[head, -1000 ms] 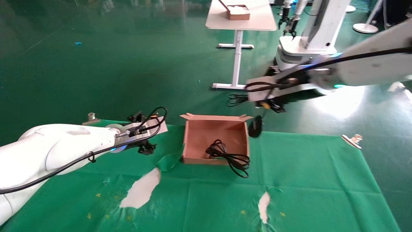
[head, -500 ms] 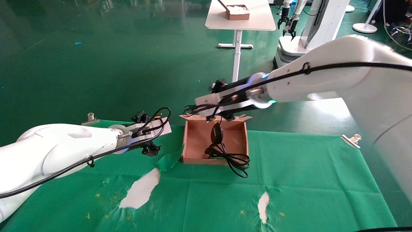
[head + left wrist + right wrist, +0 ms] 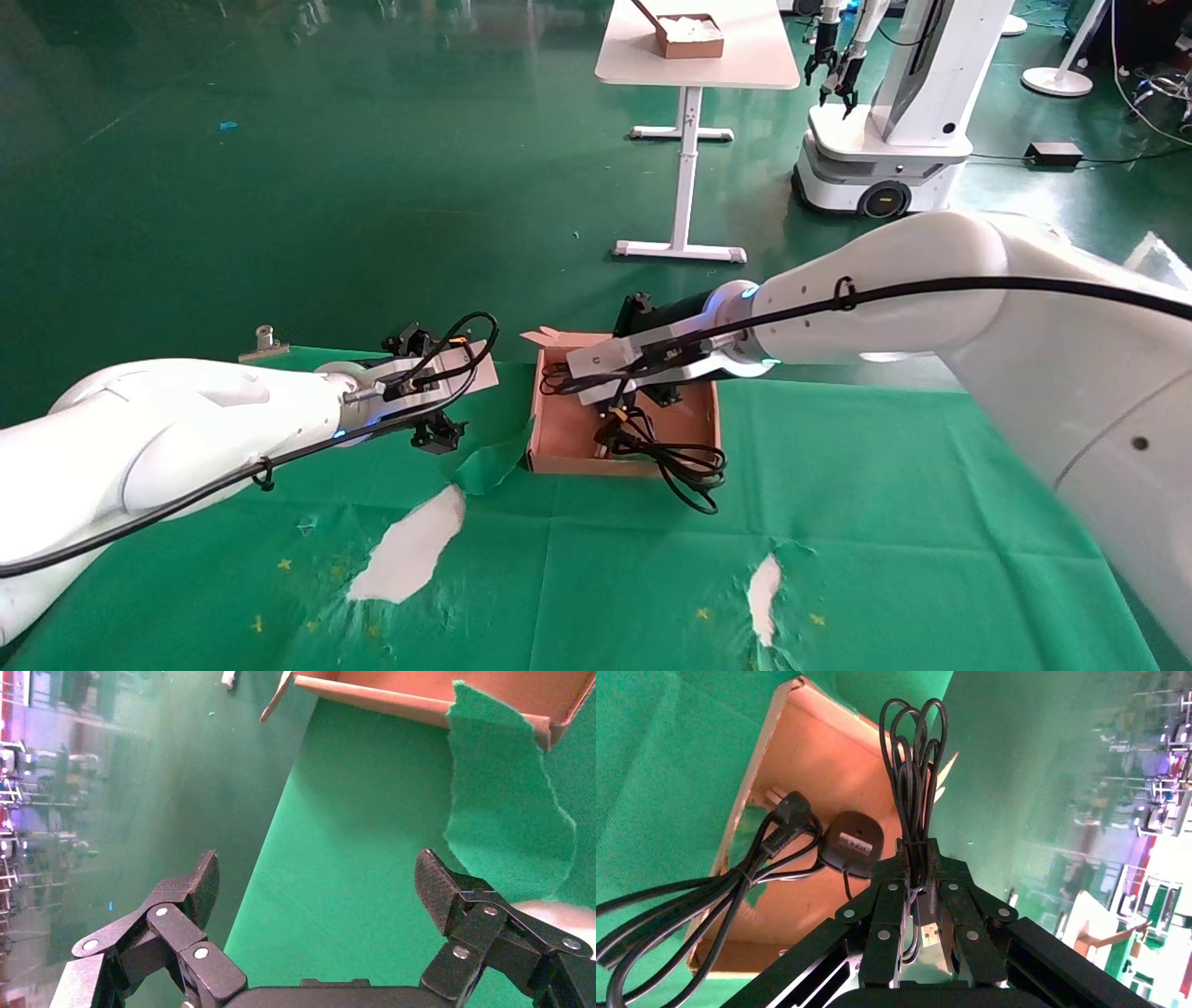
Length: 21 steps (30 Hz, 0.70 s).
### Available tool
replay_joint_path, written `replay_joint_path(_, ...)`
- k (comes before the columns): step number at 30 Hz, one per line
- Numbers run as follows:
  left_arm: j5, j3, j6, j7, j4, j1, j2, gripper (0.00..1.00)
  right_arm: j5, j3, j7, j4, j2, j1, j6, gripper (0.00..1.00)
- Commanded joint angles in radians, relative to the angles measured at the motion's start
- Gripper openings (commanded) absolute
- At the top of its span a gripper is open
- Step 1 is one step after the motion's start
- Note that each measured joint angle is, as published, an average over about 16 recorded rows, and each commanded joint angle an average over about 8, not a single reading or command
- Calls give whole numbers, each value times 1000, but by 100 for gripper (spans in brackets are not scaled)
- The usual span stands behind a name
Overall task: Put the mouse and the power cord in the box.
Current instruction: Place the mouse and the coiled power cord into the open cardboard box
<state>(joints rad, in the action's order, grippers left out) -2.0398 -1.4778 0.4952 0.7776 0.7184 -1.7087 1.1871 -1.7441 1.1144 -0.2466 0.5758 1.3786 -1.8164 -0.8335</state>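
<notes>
Lowering the mouse [image 3: 851, 842] into the box [image 3: 559, 431] beside the power cord [image 3: 678, 461], whose loops spill over the near wall, the right gripper [image 3: 918, 876] has its jaws clamped on the mouse's bundled cable and should release low, while the left gripper [image 3: 316, 888] hovers left, spread wide and empty.

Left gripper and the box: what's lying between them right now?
In the left wrist view, only green cloth lies between the open left gripper and the box, with a torn flap raised against the box's corner.
</notes>
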Motion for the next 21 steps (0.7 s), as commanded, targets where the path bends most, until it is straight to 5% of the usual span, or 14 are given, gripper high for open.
replay_joint_path(1, -2, 0, 0, 1, 1, 0, -1, 100, 2, 9, 2, -2, 1, 3, 7, 100)
replay_joint_path(15, 10, 7, 6, -6, 2, 4, -2, 100, 2, -17, 0, 9, -8, 1, -14, 100)
replay_joint_path(21, 84, 75, 63, -39, 34, 40, -35, 100, 59, -64, 24, 48, -51, 43, -51, 100)
